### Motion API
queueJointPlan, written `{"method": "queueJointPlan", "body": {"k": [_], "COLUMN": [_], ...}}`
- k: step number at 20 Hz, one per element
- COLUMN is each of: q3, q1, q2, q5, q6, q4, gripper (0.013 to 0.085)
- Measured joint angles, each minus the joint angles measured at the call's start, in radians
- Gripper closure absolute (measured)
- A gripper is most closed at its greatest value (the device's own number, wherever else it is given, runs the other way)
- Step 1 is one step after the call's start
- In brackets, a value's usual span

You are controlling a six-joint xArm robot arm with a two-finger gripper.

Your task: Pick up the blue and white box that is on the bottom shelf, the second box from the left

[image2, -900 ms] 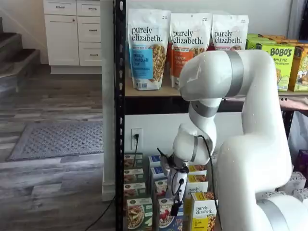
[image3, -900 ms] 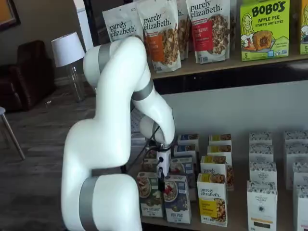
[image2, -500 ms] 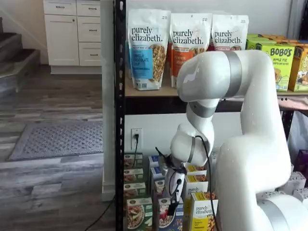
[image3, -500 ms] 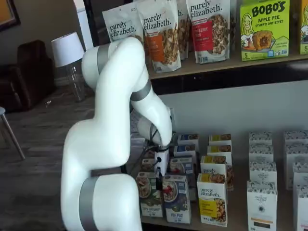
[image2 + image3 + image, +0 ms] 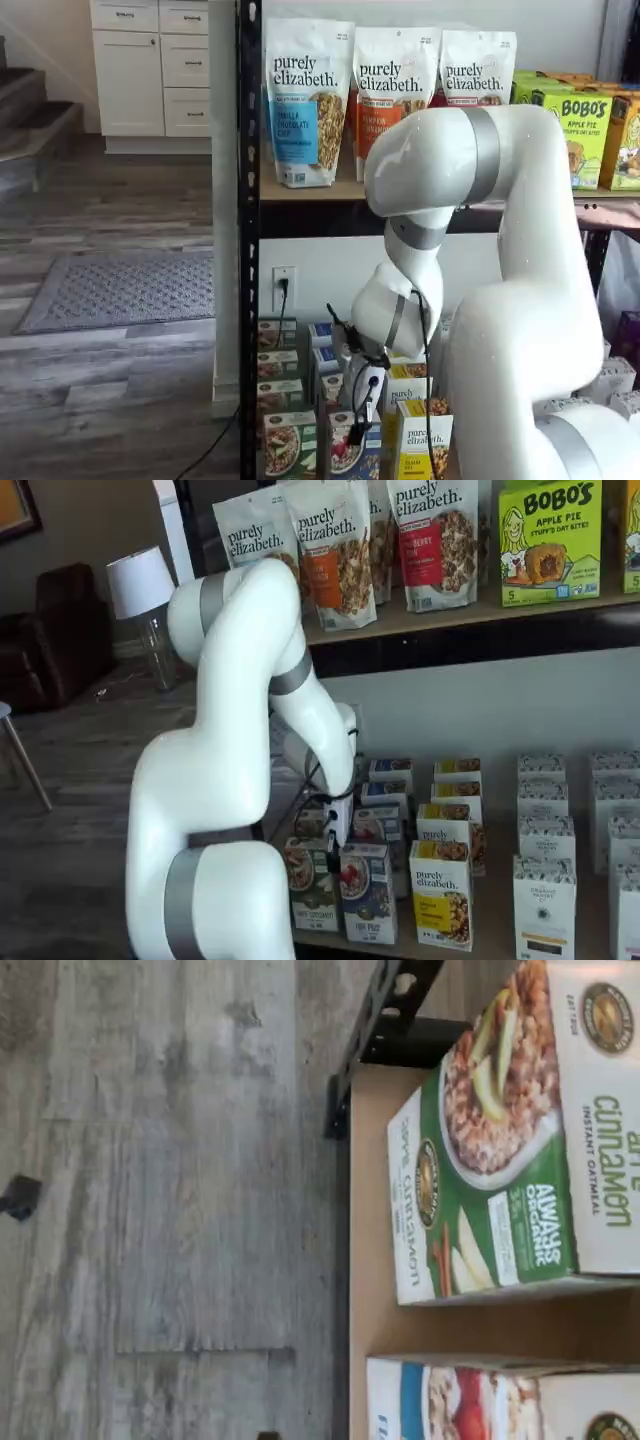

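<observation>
The blue and white box (image 5: 367,892) stands upright at the front of its row on the bottom shelf (image 5: 494,925), between a green-and-white box (image 5: 311,884) and a yellow-and-white box (image 5: 441,894). In a shelf view the same blue and white box (image 5: 345,452) is partly covered by the arm. My gripper (image 5: 333,847) hangs just in front of that box, open, with nothing in it. The white body and dark fingers of my gripper (image 5: 358,428) and its cable show in a shelf view. The wrist view shows the green-and-white box (image 5: 500,1160), an edge of the blue and white box (image 5: 470,1400) and the shelf board (image 5: 360,1260).
More small boxes stand in rows behind the front ones (image 5: 390,780), and white boxes (image 5: 545,880) fill the right of the shelf. Tall granola bags (image 5: 305,100) and green Bobo's boxes (image 5: 550,540) sit on the level above. A black rack post (image 5: 248,250) stands at the left.
The arm has drawn slightly left, keeping the gripper at about the same height near the front boxes. The boxes have not moved.
</observation>
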Motion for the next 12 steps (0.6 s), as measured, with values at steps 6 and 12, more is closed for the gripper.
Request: {"method": "queueJointPlan", "body": {"k": [6,12], "q3": [-0.009,-0.045], "q1": [-0.012,-0.031], "q2": [0.015,0.045], "q5": [-0.025,-0.026], "q6": [-0.053,-0.026], "q4": [0.043,-0.007], "gripper": [0.013,0.013]}}
